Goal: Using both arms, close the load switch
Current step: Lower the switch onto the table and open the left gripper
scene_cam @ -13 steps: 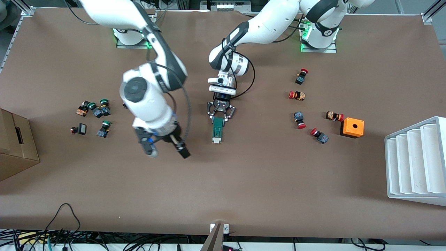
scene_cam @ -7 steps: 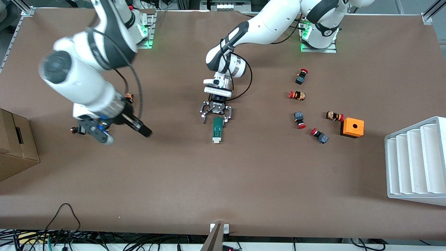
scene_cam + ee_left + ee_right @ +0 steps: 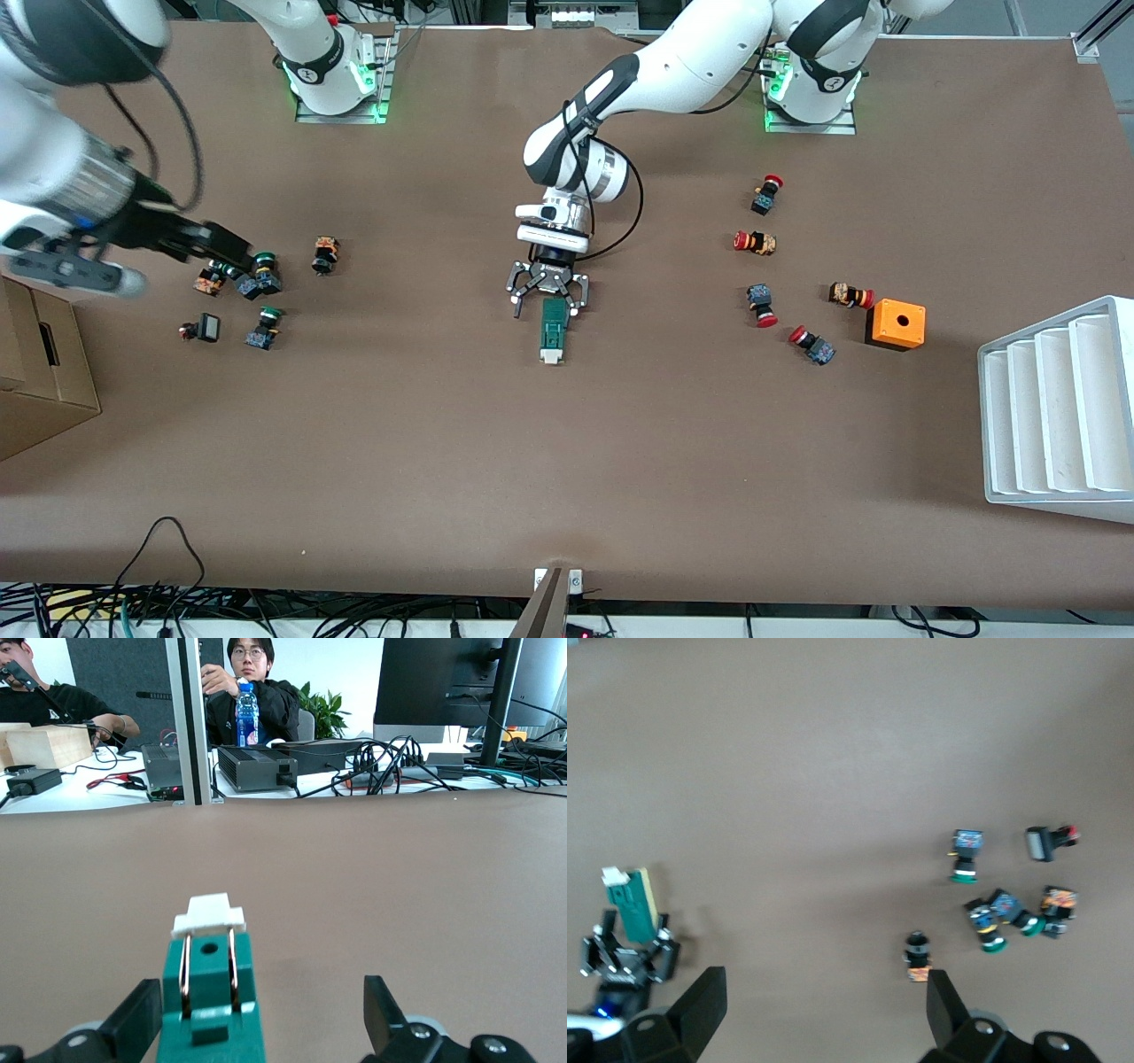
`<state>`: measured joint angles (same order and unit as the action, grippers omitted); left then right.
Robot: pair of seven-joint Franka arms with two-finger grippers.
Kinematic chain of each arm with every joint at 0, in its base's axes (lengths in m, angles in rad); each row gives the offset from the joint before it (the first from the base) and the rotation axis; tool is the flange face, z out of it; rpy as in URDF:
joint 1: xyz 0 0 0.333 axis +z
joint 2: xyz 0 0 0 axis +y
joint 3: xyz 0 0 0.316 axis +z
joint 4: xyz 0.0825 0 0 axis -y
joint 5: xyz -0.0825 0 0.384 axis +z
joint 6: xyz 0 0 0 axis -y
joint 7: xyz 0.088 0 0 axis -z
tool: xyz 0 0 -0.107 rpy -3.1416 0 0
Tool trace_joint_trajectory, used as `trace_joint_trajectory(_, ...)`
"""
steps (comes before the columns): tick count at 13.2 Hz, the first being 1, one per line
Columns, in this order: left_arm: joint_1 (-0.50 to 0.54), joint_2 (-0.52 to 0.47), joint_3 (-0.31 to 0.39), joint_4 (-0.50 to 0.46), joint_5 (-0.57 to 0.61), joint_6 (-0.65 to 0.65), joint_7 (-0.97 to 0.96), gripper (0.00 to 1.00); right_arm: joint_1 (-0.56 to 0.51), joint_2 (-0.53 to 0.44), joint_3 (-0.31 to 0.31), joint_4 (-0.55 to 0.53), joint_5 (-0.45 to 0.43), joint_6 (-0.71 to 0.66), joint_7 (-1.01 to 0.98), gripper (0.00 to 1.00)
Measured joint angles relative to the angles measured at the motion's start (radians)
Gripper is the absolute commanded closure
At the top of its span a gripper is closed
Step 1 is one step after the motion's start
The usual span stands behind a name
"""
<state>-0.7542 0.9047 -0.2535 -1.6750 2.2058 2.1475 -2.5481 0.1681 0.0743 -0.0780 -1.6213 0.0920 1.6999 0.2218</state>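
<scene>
Front view, centre: the switch point(image 3: 553, 334) lies flat on the table point(image 3: 620, 461), long axis running toward the camera, white end nearest. Above it, the left gripper point(image 3: 543, 302) stands spread wide astride its green end. Upper left, the right gripper point(image 3: 226, 252) hangs parted over the green buttons point(image 3: 257, 276).
</scene>
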Motion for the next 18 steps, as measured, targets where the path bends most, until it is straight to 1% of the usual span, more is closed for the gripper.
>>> trace_joint_trajectory(3,0.01,-0.027,-0.001,0.004,-0.016,0.041,0.032,0.0,-0.057,-0.062,0.001,-0.041,-0.065,-0.026,-0.204,0.0)
trace_joint_trajectory(5,0.032,-0.05,-0.001,0.005,-0.033,0.08,0.062,0.0,-0.063,-0.091,0.002,-0.072,-0.105,-0.026,-0.251,0.0)
trace_joint_trajectory(6,0.047,-0.067,-0.001,0.008,-0.063,0.117,0.083,0.0,-0.063,-0.093,0.005,-0.081,-0.116,-0.022,-0.263,0.0)
trace_joint_trajectory(7,0.062,-0.092,-0.002,0.013,-0.122,0.164,0.134,0.0,-0.063,-0.088,0.008,-0.086,-0.121,-0.015,-0.268,0.0)
trace_joint_trajectory(8,0.076,-0.126,-0.002,0.019,-0.206,0.206,0.215,0.0,-0.063,-0.081,0.011,-0.087,-0.123,-0.007,-0.271,0.0)
trace_joint_trajectory(10,0.097,-0.201,-0.004,0.034,-0.413,0.269,0.409,0.0,-0.062,-0.07,0.016,-0.087,-0.124,0.004,-0.277,0.0)
trace_joint_trajectory(12,0.098,-0.256,-0.006,0.059,-0.62,0.286,0.592,0.0,-0.059,-0.062,0.022,-0.082,-0.128,0.012,-0.278,0.0)
trace_joint_trajectory(16,0.099,-0.288,-0.008,0.135,-0.971,0.285,0.909,0.0,-0.053,-0.023,0.028,-0.041,-0.156,0.014,-0.278,0.0)
trace_joint_trajectory(18,0.107,-0.301,-0.006,0.162,-1.132,0.28,1.03,0.0,-0.052,-0.008,0.028,-0.024,-0.161,0.014,-0.278,0.0)
